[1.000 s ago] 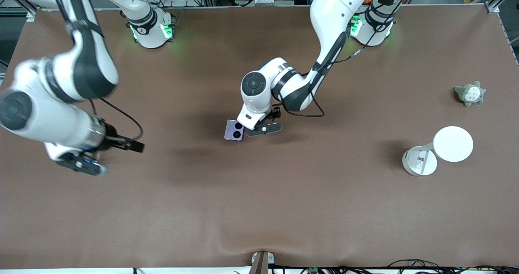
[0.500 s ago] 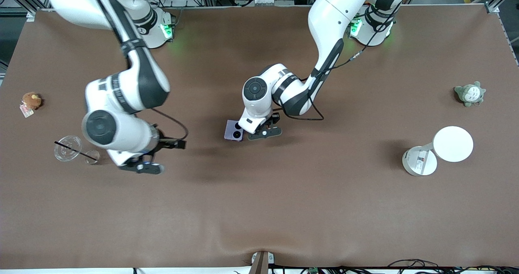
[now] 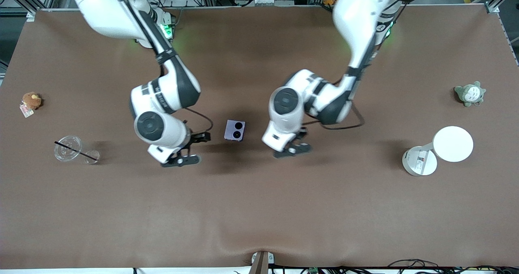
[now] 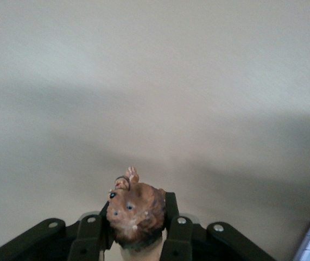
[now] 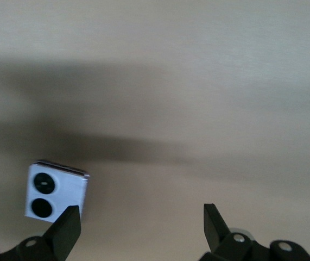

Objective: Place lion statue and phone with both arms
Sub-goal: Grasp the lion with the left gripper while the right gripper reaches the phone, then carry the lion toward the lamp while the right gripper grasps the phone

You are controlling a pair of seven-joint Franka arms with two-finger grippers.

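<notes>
We see a wide brown tabletop (image 3: 259, 209) with both white arms reaching out over its middle. The left arm (image 3: 348, 63) comes from its base at the top of the front view and bends down to a spot just toward its own end of the tabletop from the phone. The right arm (image 3: 158, 83) folds down on the phone's other flank, toward the right arm's end.

A white lamp-like stand with a round disc (image 3: 440, 149) sits near the left arm's end of the tabletop, and a grey-green plush (image 3: 469, 93) lies farther from the front camera than that stand. Toward the right arm's end we find a clear cup with a dark straw (image 3: 71, 149), lying on its side, and a small round brown plush with a tag (image 3: 30, 102).

The left gripper (image 4: 135, 239) is clenched on the lion statue (image 4: 135, 213), whose reddish-brown head shows between the two fingers in the left wrist view, over bare tabletop. The right gripper (image 5: 139, 228) is released, its fingers spread wide and holding nothing, well above the tabletop just beside the phone.

The phone (image 3: 234, 130) lies flat on the tabletop between the two grippers, apart from both, lavender face and two black lenses up.
</notes>
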